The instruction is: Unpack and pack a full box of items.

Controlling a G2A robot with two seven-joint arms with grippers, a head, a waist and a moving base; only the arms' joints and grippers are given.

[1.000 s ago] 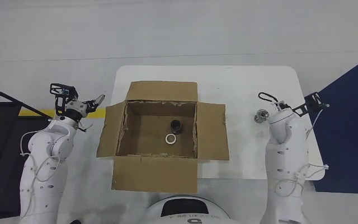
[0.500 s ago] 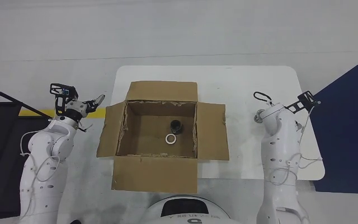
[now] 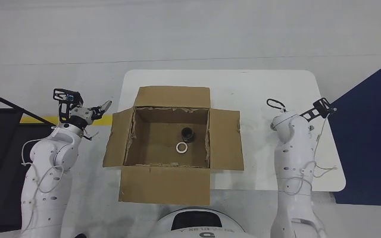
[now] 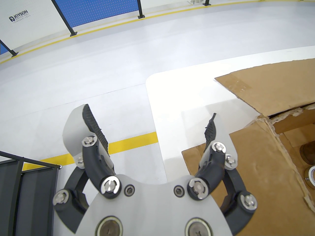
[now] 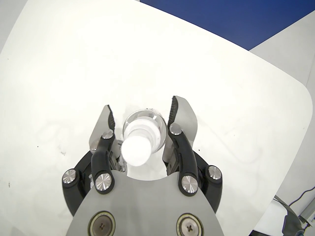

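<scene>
– Brown cardboard box (image 3: pixel 172 95), all four flaps folded outward, lies ahead of your left gripper (image 4: pixel 149 114), off towards the finger nearer the table. Its closest flap shows just past that finger.
– And the left fingers?
– Spread wide apart, holding nothing. Between them you see pale floor, a yellow floor line and the rounded corner of the white table (image 4: pixel 187 92).
– What is inside the box?
– A short dark cylinder (image 3: pixel 187 131) and, just beside it, a white ring (image 3: pixel 181 147). Both rest on the box floor, well apart from the fingers of either gripper.
– And the right side?
– Your right gripper (image 5: pixel 141 104) points down at the tabletop, well apart from the box. A clear bottle (image 5: pixel 144 124) with a white cap stands upright between its two fingers, cap towards the wrist.
– Is it gripped?
– The fingers are apart, one on each side of the bottle. A strip of table shows between one finger and the bottle's wall. The pad (image 5: pixel 172 111) on the other finger sits close to the wall; you cannot tell whether it touches. Beyond the fingertips the white tabletop runs to its rounded edge, with a dark blue surface past it.
</scene>
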